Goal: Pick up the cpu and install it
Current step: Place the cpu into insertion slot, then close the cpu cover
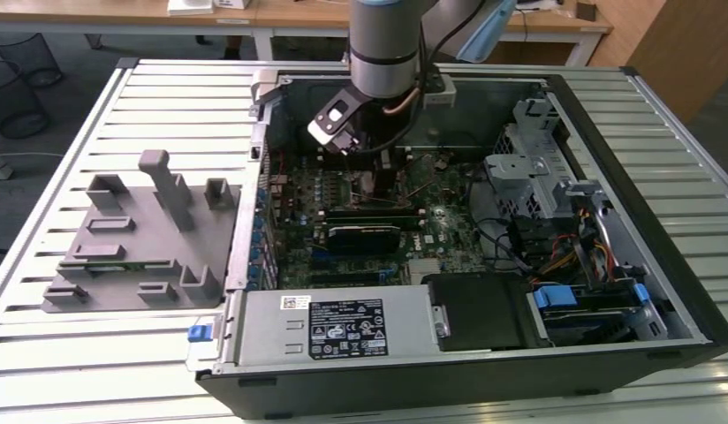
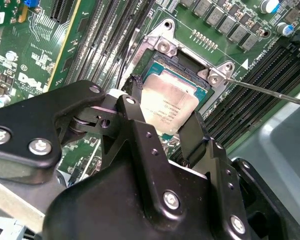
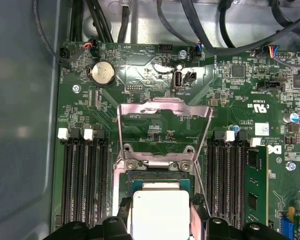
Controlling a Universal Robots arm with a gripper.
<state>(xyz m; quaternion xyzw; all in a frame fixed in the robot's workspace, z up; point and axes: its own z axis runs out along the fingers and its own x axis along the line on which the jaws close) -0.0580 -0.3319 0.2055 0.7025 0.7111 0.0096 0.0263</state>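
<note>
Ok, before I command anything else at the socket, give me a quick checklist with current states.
1. cpu between the gripper fingers: ok, fingers flank two opposite edges.
2. Load plate open: ok, swung up off the socket.
3. Lever clear of the cpu: ok, angled off to the side.
4. cpu square to the socket frame: cannot tell.
5. cpu fully seated: cannot tell.
6. Memory slots clear of the fingers: ok.

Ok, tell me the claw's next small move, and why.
Probably ease straight down, then release. The claw grips the cpu directly over the open socket, its load plate flipped back. Whether the chip is seated yet cannot be told.
</note>
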